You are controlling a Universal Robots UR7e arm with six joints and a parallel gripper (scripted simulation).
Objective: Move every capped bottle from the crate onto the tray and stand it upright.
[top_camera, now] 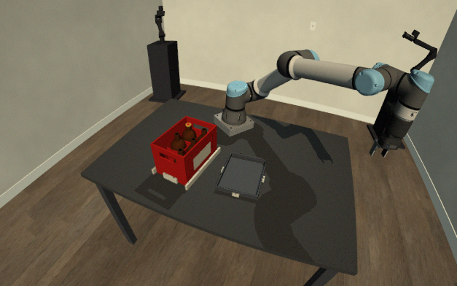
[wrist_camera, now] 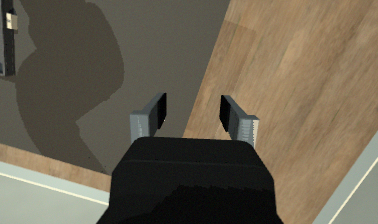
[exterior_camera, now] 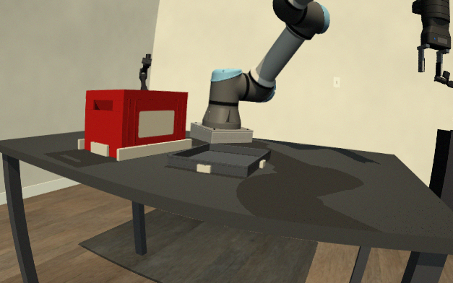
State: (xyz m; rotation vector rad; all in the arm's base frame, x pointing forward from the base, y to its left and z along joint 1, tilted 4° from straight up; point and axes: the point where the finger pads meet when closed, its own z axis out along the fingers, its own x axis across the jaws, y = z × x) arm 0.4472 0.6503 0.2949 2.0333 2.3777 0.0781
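The red crate [top_camera: 169, 165] [exterior_camera: 105, 124] stands on the left part of the table. Several brown bottles stand inside it. One bottle [top_camera: 189, 134] has a yellow and red cap on its neck. Another bottle [top_camera: 178, 143] and the smaller-looking necks along the crate's right side show dark tops with no bright cap. The crate walls hide the lower parts of the bottles. The dark tray [top_camera: 240, 195] [exterior_camera: 227, 170] [wrist_camera: 9, 50] lies right of the crate with nothing on it. My gripper [top_camera: 379, 155] [exterior_camera: 430, 70] [wrist_camera: 193, 105] is open and empty, high up beyond the table's right edge, far from both.
Cream strips [top_camera: 204, 168] [exterior_camera: 155, 149] line the crate's base, and small cream blocks [top_camera: 235, 195] [exterior_camera: 204, 168] touch the tray's sides. The arm's base plate [top_camera: 235, 128] [exterior_camera: 231, 136] is behind them. Black pedestals [top_camera: 164, 71] with small camera arms stand beyond the table.
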